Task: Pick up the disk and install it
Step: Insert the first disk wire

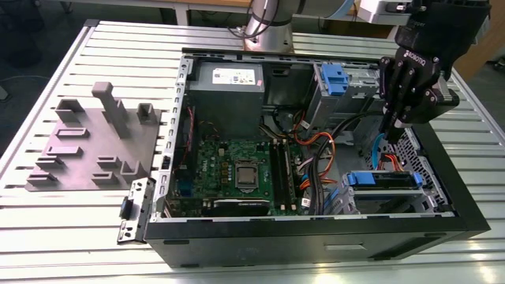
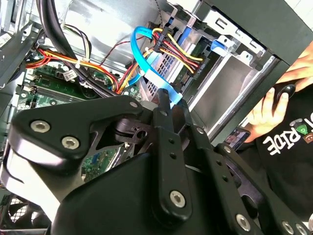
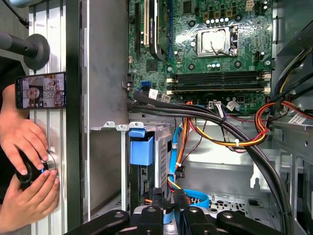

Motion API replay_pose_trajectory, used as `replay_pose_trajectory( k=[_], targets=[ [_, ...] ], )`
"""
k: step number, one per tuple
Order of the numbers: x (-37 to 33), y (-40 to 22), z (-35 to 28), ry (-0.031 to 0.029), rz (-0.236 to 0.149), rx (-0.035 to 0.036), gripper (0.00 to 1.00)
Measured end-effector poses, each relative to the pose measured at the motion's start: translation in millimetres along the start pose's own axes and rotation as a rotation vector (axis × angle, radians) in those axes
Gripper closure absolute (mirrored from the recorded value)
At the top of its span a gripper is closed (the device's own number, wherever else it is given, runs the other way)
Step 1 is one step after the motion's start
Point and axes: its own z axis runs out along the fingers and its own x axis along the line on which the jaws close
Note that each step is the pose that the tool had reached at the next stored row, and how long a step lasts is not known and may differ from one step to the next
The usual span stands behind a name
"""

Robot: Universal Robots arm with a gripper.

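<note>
The disk (image 1: 382, 179) sits inside the drive cage at the case's corner, on the exterior view's right, with its blue rail end facing up. In the first wrist view the same blue rail end of the disk (image 3: 142, 151) stands in the cage slot beside a light-blue cable. My black gripper (image 1: 392, 123) hangs above that cage and a little behind it, apart from the disk. Its fingers (image 2: 164, 105) stand close together and the light-blue cable shows between them. In the first wrist view the gripper (image 3: 167, 198) hovers over the bundle of coloured cables.
The open computer case (image 1: 316, 236) lies on a slatted table. A grey moulded plate with pegs (image 1: 87, 148) is on the exterior view's left. Another blue clip (image 1: 335, 80) sits in the upper bay. A person's hands (image 3: 27, 161) and a phone (image 3: 41, 90) rest beside the case.
</note>
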Motion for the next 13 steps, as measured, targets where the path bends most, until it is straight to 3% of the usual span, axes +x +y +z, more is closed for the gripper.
replay_pose_trajectory(
  k=[5,6,13],
  targets=[
    [0.0,0.0,0.1,-0.0001,0.0,0.0,0.75],
    [0.0,0.0,0.0,0.0,0.0,0.0,0.69],
    [-0.1,0.0,0.2,0.0001,0.0,0.0,0.69]
  ],
)
